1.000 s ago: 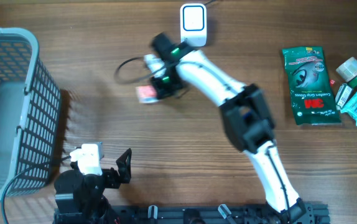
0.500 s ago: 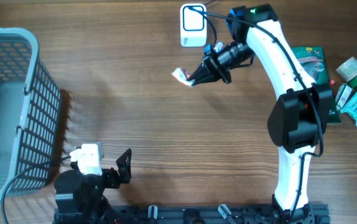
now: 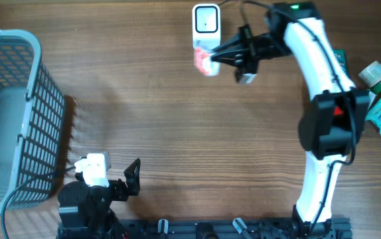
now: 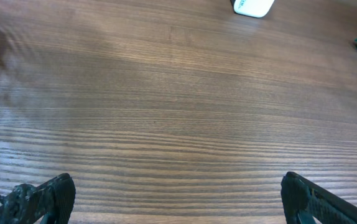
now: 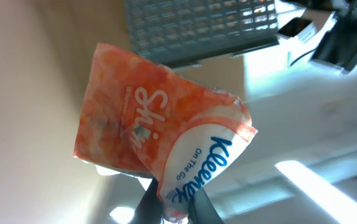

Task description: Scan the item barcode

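one crinkled orange-and-white tissue pack (image 3: 204,62), pinched by the right gripper (image 3: 213,58), near a rounded white scanner (image 3: 206,20).

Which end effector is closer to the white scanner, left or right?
Right. The right end effector holds the Kleenex pack just beside the white scanner; the left end effector sits open at the table's near edge.

The soft orange-and-white tissue pack (image 5: 160,134) is showing white script on its orange part and blue lettering on its white part. The brown wooden counter (image 3: 177,146) is showing fine darker grain lines. The grey plastic basket (image 3: 48,133) is showing a square grid.
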Robot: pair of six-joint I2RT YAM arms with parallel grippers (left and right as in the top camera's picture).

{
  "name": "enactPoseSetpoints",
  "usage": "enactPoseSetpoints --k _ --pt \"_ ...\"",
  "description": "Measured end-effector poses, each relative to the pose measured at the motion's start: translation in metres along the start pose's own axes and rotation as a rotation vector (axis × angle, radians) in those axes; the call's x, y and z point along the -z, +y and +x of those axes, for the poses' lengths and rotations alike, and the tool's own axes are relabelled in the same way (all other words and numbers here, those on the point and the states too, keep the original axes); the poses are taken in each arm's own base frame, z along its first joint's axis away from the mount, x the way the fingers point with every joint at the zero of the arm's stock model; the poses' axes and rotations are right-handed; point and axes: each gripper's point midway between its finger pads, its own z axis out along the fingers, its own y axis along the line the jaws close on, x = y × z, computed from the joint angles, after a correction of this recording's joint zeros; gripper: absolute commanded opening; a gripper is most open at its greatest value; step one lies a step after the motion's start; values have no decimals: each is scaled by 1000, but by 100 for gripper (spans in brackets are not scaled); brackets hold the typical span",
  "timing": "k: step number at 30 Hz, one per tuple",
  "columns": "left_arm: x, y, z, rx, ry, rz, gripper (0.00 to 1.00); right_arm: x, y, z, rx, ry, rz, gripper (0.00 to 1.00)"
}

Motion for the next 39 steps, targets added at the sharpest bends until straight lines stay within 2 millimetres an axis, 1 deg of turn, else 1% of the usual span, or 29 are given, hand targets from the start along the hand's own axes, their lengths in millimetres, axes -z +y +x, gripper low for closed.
enactPoseSetpoints --k 2,3,4,6,8,10,13,16,18,19,21,23,27,39 --pt "0 0 0 0 0 0 100 25 9 -17 -148 -81 -64 4" --pt "0 0 0 0 0 0 100 42 14 -32 -241 -154 -113 4" --pt "0 0 0 0 0 0 100 52 16 -44 -300 -213 -144 5" --pt "0 0 0 0 0 0 100 65 18 -63 -371 -313 -190 5" --pt "0 0 0 0 0 0 100 73 18 -78 -418 -395 -219 5" --pt "0 0 0 0 0 0 100 75 16 -87 -451 -437 -228 5" --pt "0 0 0 0 1 0 100 73 8 -111 -544 -469 -208 5" --pt "0 0 0 0 0 0 100 66 -17 -151 -716 -482 -145 5" --pt "0 0 0 0 0 0 100 59 -40 -175 -838 -465 -90 4" --pt "0 0 0 0 0 0 100 53 -54 -187 -911 -442 -55 4" --pt "0 0 0 0 0 0 100 46 -74 -199 -995 -399 -10 4" --pt "0 0 0 0 0 0 100 39 -94 -210 -1078 -360 30 4" --pt "0 0 0 0 0 0 100 33 -109 -215 -1115 -318 60 4" --pt "0 0 0 0 0 0 100 31 -107 -211 -1020 -267 68 4"
